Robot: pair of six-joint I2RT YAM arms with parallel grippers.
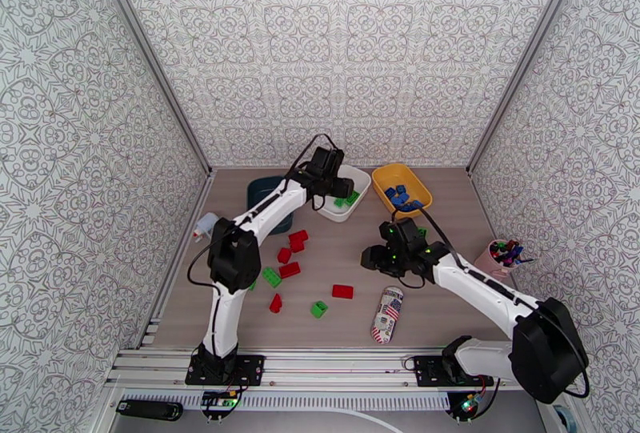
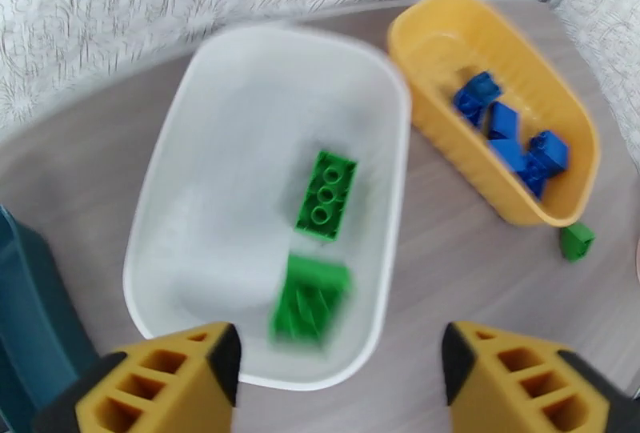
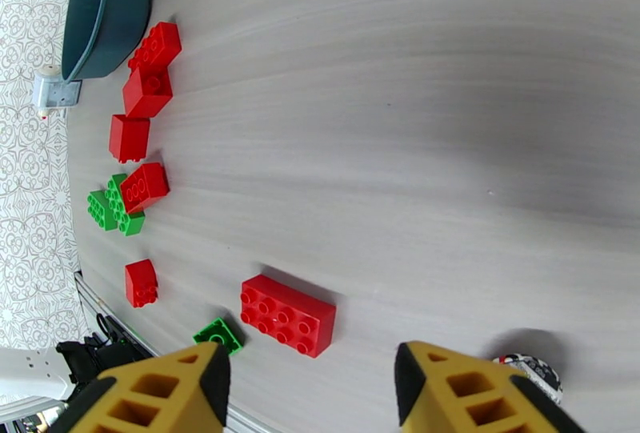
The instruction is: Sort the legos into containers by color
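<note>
Left wrist: left end effector [image 2: 338, 356] gapes empty over white bin [image 2: 224, 146] with 2 green legos [image 2: 326, 194]; right end effector [image 3: 310, 368] gapes too.

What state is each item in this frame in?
Left tool: open, empty.
Right tool: open, empty.
White bin: holds two green bricks.
Yellow bin: holds blue bricks.
Teal bin: contents cannot be told.
Red bricks: loose on the table.
Can: lying on its side.
Pink cup: upright, holding markers.

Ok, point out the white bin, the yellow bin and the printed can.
white bin [image 2: 224, 146], left wrist view, bare floor inside
yellow bin [image 2: 448, 42], left wrist view, far inner wall
printed can [image 1: 390, 314], top external view, its side
</note>
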